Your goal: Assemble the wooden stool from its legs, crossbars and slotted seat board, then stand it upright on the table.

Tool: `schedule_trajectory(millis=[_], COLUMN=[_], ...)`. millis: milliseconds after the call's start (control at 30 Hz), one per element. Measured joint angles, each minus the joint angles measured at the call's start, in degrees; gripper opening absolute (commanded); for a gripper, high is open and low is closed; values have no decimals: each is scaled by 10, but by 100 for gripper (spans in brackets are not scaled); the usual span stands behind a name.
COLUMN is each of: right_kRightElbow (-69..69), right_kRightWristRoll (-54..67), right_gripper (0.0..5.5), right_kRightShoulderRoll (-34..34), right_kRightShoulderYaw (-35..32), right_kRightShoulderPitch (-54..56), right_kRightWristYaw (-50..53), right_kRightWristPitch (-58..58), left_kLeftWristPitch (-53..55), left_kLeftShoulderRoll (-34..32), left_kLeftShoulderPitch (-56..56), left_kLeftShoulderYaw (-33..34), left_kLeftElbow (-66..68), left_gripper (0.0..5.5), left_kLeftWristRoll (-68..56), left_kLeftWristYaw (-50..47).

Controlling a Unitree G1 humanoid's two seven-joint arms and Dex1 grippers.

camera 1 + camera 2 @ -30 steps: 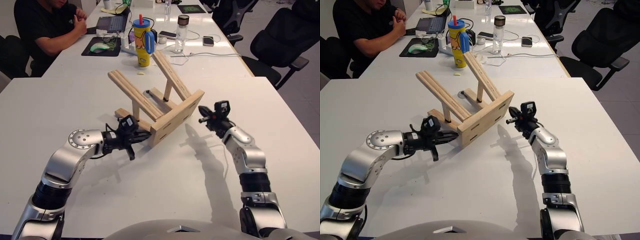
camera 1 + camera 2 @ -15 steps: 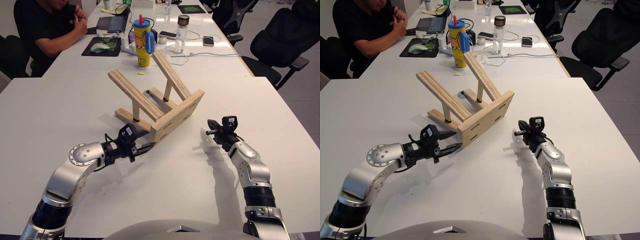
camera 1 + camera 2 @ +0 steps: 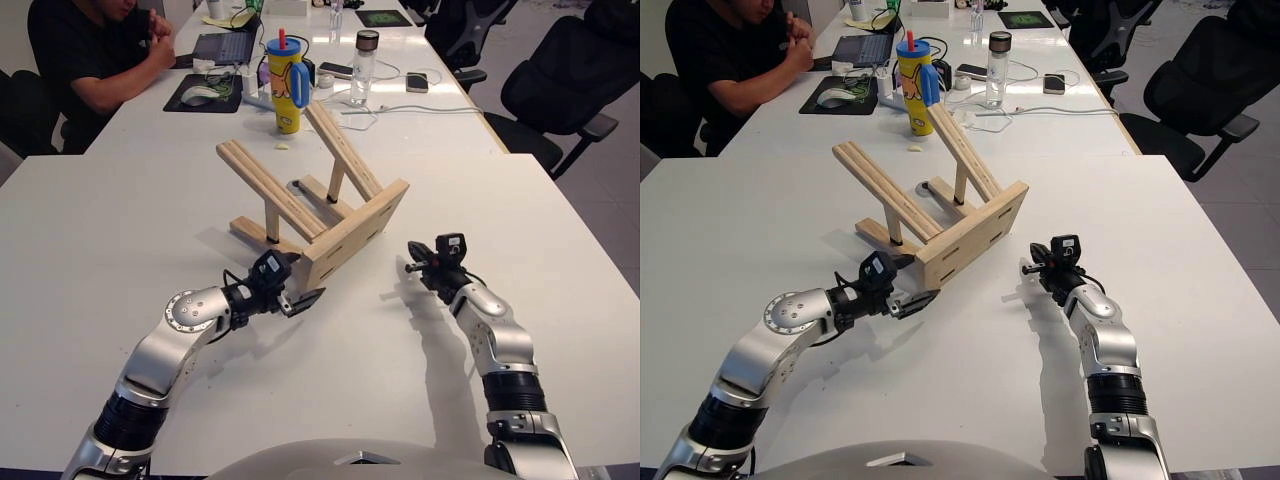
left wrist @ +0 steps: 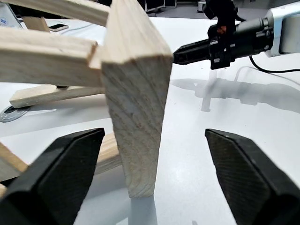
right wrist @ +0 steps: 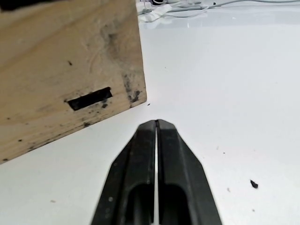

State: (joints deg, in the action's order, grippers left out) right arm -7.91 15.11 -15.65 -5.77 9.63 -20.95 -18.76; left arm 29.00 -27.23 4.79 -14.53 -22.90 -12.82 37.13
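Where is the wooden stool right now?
In the left eye view, the wooden stool lies tipped over mid-table, between the left end effector and the right end effector.

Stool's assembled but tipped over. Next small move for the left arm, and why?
Probably close the left gripper on the near end of the pale wooden slotted seat board: its jaws stand open astride it, and the stool lies tilted on the board's edge.

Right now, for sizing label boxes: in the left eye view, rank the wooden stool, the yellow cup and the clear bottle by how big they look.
1. wooden stool, by far the largest
2. yellow cup
3. clear bottle, slimmer and shorter, though it stands farther back, so its real size is unsure
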Motion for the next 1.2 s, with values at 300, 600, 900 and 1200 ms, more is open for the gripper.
schedule_trajectory(millis=[300,600,900,1200], right_kRightElbow=[-8,-8,-17,-28], right_kRightWristRoll=[-10,-13,-11,-11], right_gripper=[0,0,0,0], right_kRightShoulderRoll=[9,11,16,30], right_kRightShoulderYaw=[2,5,4,13], right_kRightShoulderPitch=[0,0,-1,-1], right_kRightWristYaw=[2,5,6,7], right_kRightWristPitch=[3,3,2,-8], left_kLeftWristPitch=[1,32,217,199], left_kLeftShoulderRoll=[10,23,176,243], left_kLeftShoulderPitch=[19,24,117,292], left_kLeftShoulderYaw=[10,20,195,379], left_kLeftElbow=[23,23,19,152], left_gripper=[209,136,136,133], left_kLeftWristRoll=[-1,-12,-268,-586], left_kLeftWristYaw=[-7,-15,-147,-457])
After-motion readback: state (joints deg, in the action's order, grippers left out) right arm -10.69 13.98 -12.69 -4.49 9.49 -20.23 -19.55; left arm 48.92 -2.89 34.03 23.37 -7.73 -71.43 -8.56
